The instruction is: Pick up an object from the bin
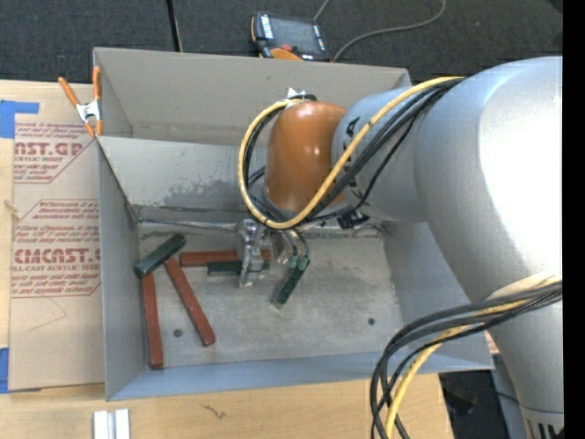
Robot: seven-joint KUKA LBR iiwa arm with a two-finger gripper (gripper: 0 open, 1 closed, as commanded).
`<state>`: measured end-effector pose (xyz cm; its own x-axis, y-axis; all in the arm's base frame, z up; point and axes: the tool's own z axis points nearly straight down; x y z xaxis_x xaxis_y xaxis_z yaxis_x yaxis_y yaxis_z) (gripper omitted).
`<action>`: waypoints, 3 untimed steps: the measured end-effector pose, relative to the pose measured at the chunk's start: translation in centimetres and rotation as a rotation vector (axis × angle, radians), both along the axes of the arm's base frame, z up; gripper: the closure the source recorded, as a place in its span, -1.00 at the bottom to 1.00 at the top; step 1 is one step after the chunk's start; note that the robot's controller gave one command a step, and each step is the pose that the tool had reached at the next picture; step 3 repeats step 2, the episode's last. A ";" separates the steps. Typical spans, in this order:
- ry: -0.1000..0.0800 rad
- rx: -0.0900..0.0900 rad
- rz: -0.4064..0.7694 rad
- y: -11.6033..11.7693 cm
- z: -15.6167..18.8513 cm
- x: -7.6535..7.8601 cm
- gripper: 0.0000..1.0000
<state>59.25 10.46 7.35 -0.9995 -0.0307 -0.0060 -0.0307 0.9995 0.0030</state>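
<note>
Closest to the lens bulks the pale grey arm (494, 181), its yellow and black cables (430, 355) looping down at lower right; beyond it the orange cover (302, 154) on the wrist points down into the grey bin (228, 90); below that cover the jaws are low over the middle of the bin floor, at the right end of a red-brown bar (203, 258) that lies flat and crosswise.

A short dark green piece (222, 268) lies against that bar's near side; a dark green stick (289, 283) lies slanted just to the right of the jaws; further left a dark green bar (160, 254) rests tilted near two more red-brown bars (151, 323), which lie well apart from the jaws.

What could go wrong, as I judge it: the red-brown bar is long and would be taken at its very end, so it may swing down and slip out on the lift; it lies flat on the metal, so a grip set too high would slide off its top; the green piece beside it could be caught along with it, or be pushed and shift the bar; the slanted stick sits near enough to be knocked aside.

Whether the jaws are spread or pressed together I cannot tell, nor whether they touch or hold the bar.
</note>
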 end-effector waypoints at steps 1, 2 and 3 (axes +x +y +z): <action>-0.003 -0.001 0.048 3.3 8.6 -1.0 1.00; -0.005 -0.001 0.074 4.4 16.7 -0.9 1.00; -0.005 -0.001 0.074 4.4 16.7 -0.9 1.00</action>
